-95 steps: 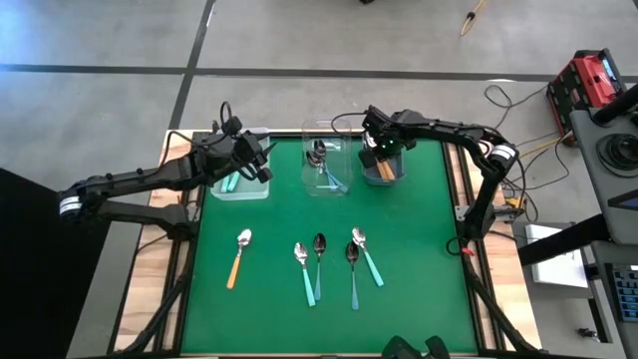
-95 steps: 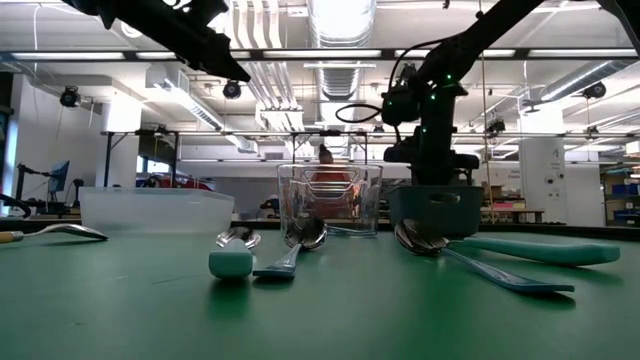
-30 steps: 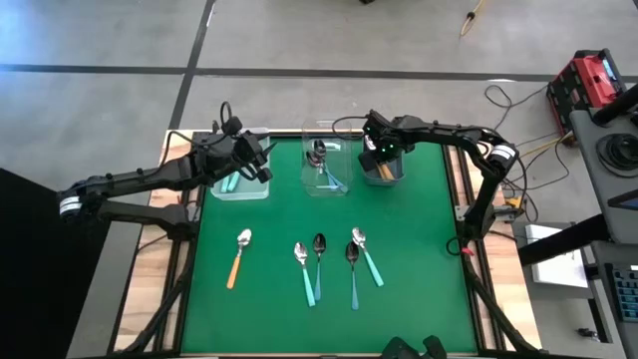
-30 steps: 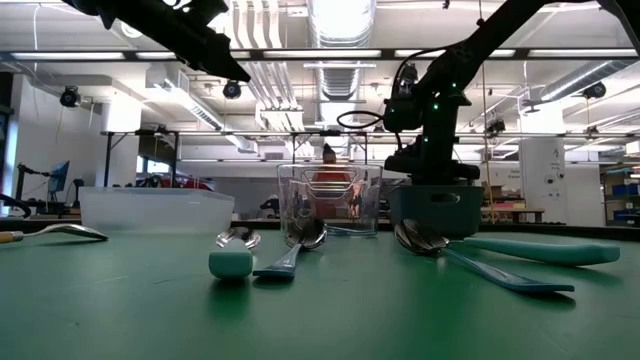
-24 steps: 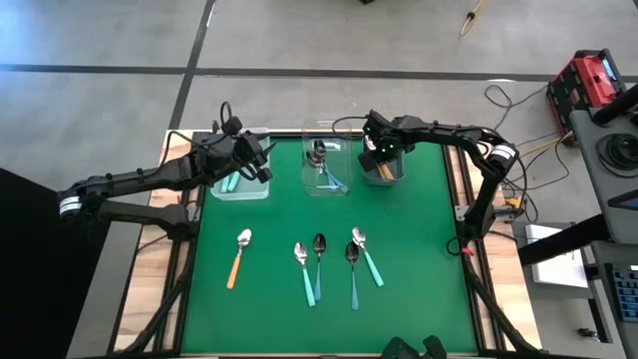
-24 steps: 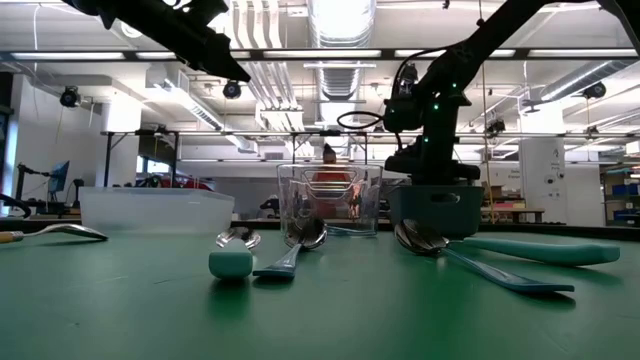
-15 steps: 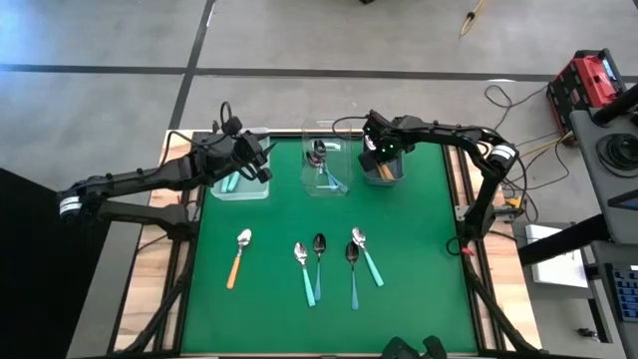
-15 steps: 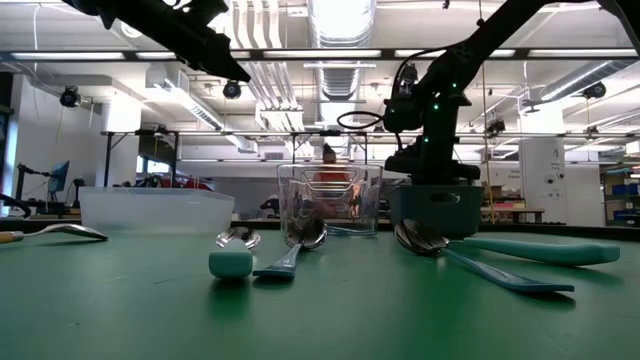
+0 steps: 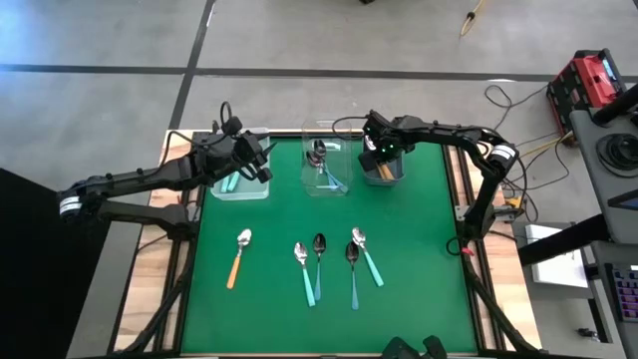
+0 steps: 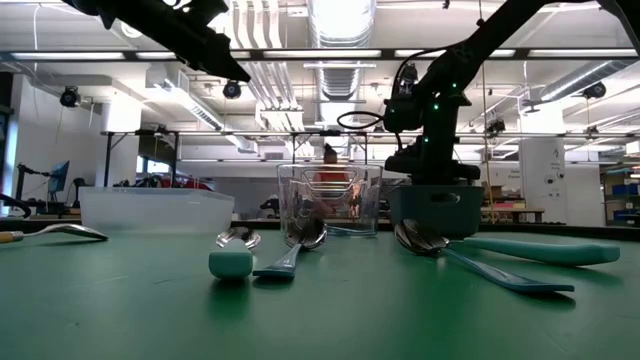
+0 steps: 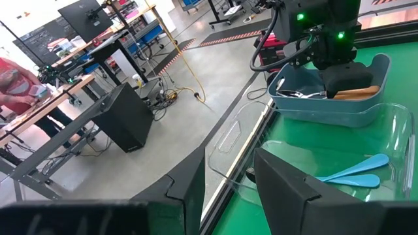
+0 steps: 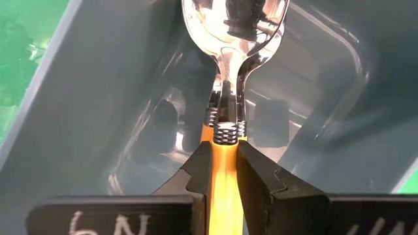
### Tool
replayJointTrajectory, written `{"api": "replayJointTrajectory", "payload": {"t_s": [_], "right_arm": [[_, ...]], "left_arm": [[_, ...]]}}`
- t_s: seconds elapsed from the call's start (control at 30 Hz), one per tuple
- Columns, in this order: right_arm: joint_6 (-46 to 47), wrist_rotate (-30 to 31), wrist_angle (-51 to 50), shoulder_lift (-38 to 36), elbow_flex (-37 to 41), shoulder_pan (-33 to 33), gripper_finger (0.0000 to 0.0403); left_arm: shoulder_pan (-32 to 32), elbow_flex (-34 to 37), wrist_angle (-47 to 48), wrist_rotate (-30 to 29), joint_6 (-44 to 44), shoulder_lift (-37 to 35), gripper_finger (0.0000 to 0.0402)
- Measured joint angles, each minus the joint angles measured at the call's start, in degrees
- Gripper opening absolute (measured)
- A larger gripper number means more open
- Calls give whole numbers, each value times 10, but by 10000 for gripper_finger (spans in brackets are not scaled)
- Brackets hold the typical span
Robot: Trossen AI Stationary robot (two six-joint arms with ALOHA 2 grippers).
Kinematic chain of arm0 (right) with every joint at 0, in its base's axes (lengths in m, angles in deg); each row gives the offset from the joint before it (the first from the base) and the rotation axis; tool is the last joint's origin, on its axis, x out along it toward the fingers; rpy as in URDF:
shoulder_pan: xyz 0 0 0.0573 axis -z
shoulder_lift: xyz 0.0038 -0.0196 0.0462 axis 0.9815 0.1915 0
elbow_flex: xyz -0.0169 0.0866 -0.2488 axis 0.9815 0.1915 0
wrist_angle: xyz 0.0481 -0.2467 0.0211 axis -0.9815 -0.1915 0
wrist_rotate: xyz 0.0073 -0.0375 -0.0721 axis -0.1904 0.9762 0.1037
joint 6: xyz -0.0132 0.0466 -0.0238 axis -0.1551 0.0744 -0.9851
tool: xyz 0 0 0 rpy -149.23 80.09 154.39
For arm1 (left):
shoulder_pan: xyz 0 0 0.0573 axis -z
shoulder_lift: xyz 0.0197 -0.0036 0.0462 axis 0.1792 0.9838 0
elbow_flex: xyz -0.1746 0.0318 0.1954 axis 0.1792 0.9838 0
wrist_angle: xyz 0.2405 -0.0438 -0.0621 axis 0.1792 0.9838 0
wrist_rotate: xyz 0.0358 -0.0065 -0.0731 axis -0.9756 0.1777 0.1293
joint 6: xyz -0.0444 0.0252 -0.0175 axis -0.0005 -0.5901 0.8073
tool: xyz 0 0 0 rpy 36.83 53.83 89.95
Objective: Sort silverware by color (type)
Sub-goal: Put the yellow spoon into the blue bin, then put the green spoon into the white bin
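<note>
1. Nothing on the table has shifted over the last second; compared with three seconds back, the right gripper (image 9: 380, 152) has sunk slightly into the grey bin (image 9: 391, 176) at the table's far right.
2. It is clenched on an orange-handled spoon (image 12: 224, 140), bowl pointing toward the back of the bin, probably so the spoon drops among its own colour.
3. The right wrist view shows that grip, with another spoon lying directly beneath; the high view partly hides both under the arm.
4. The left gripper (image 11: 226, 189) hangs over the clear bin (image 9: 242, 188) at far left, fingers released and holding nothing; two teal spoons (image 11: 353, 172) lie inside.
5. Five spoons wait on the green mat (image 9: 419, 269), including one orange-handled (image 9: 238, 257).
</note>
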Motion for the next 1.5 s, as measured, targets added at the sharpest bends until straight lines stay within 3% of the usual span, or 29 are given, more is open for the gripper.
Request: {"api": "replayJointTrajectory", "payload": {"t_s": [0.6, 1.1, 1.5], "right_arm": [[-2, 1, 0, 0, 0, 0, 61], [-2, 2, 0, 0, 0, 0, 112], [-18, 2, -73, -52, -70, -19, 106]], "left_arm": [[0, 0, 0, 0, 0, 0, 113], [0, 0, 0, 0, 0, 0, 113], [1, 0, 0, 0, 9, 0, 113]]}}
